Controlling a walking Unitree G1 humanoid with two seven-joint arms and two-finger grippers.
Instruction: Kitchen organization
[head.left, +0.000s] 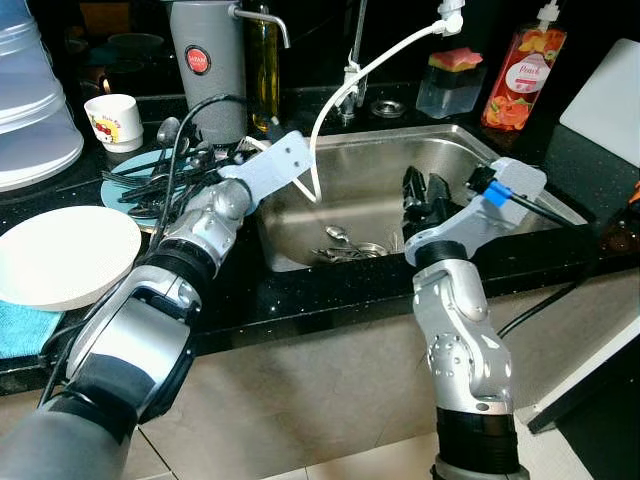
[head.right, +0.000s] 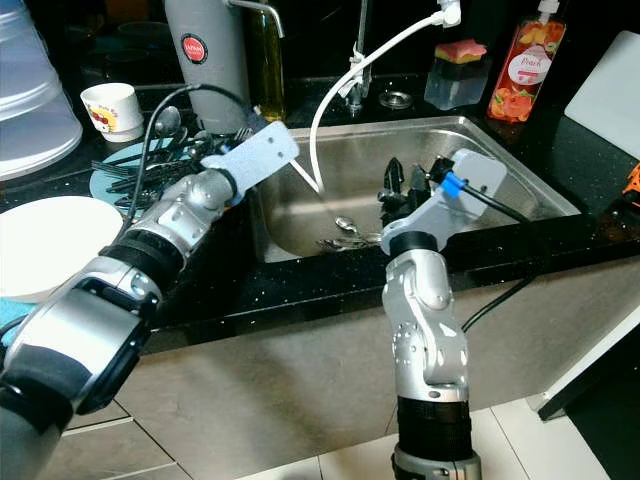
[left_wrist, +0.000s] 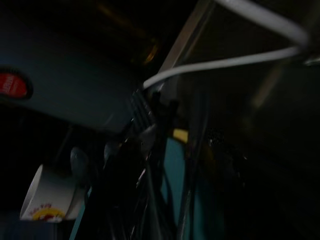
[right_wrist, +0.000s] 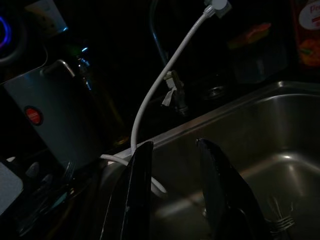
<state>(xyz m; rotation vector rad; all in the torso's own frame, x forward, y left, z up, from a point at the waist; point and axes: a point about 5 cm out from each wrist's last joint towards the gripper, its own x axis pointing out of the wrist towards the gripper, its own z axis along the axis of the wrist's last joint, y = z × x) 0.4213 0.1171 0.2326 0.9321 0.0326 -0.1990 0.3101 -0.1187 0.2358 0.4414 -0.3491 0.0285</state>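
A stainless sink (head.left: 470, 150) holds several spoons and forks (head.left: 345, 245) near its drain. My right gripper (head.left: 425, 195) hangs open over the sink's middle, above and to the right of that cutlery, with nothing between its fingers (right_wrist: 140, 190). Left of the sink, a teal plate (head.left: 135, 165) carries a heap of cutlery (head.left: 165, 180). My left gripper (head.left: 205, 165) is raised just right of that heap, by the sink's left rim.
A white plate (head.left: 60, 255) and a blue cloth (head.left: 20, 330) lie front left. Behind stand a cup (head.left: 115, 120), grey flask (head.left: 205, 60), oil bottle (head.left: 263, 60), tap (head.left: 352, 70) with white hose (head.left: 370, 65), sponge box (head.left: 450, 85) and soap bottle (head.left: 522, 65).
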